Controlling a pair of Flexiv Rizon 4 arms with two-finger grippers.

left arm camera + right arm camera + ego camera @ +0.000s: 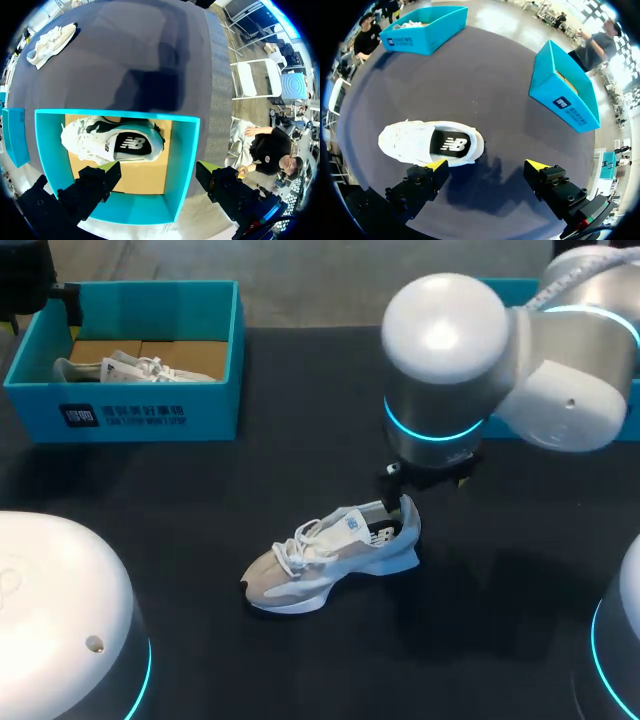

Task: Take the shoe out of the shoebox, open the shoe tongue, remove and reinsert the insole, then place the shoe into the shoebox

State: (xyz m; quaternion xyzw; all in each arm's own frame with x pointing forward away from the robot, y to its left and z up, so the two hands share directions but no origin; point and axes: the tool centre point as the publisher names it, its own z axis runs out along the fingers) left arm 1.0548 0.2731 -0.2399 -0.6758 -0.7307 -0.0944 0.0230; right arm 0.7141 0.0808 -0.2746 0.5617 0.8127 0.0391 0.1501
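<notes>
The dark table (180, 500) is carrying a white sneaker (320, 565) lying near its centre. A teal shoebox (130, 415) is sitting at eleven o'clock, and a second teal box (555, 95) at two.

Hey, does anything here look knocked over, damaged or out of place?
Nothing stands out. The white shoe stands upright on the table, and the second shoe sits inside the blue shoebox.

Right arm (450, 340) and left arm (55, 610): glossy white rounded housings, cyan light rings at joints. Right end effector (487, 165) and left end effector (160, 170): black, screw-fastened fingers (415, 187) with yellow tips.
</notes>
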